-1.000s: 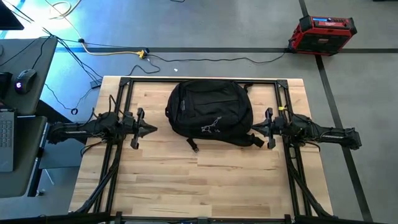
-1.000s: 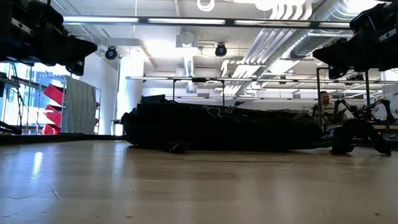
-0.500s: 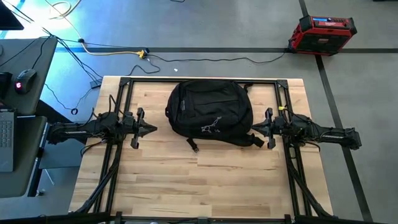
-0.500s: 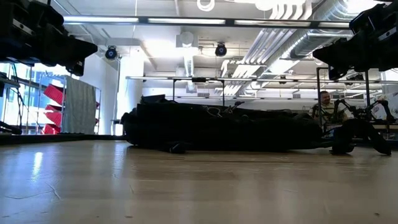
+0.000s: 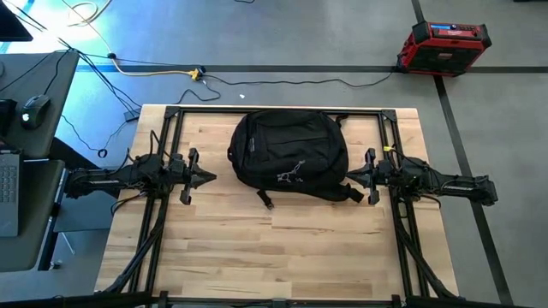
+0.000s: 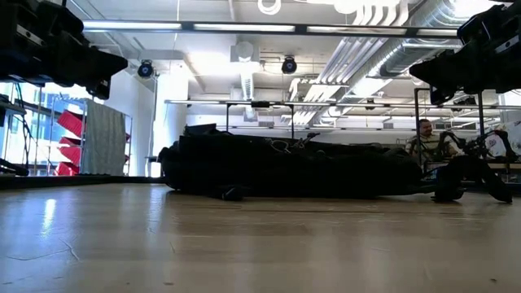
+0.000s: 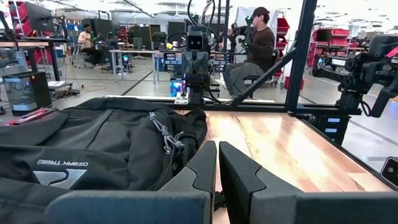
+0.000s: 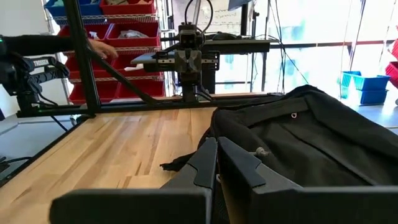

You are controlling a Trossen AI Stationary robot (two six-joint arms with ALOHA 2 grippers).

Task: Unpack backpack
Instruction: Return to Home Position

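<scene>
Backpack (image 5: 288, 154) lies flat on table (image 5: 257, 248), at far centre, between both grippers. Left gripper (image 5: 212, 178) over table's left side, near backpack, apart from it. Right gripper (image 5: 348, 177) over right side, just beside backpack. Strap (image 5: 353, 193) trails on table from backpack's right corner, next to right gripper. Case (image 5: 443, 47) on floor beyond table's far right corner. Cable (image 5: 282, 83) on floor behind far edge. Desk (image 5: 26, 154) left of table, mouse (image 5: 32, 109) on it.

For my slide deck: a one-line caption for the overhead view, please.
Black backpack lies on the table between the shut left gripper and shut right gripper.
</scene>
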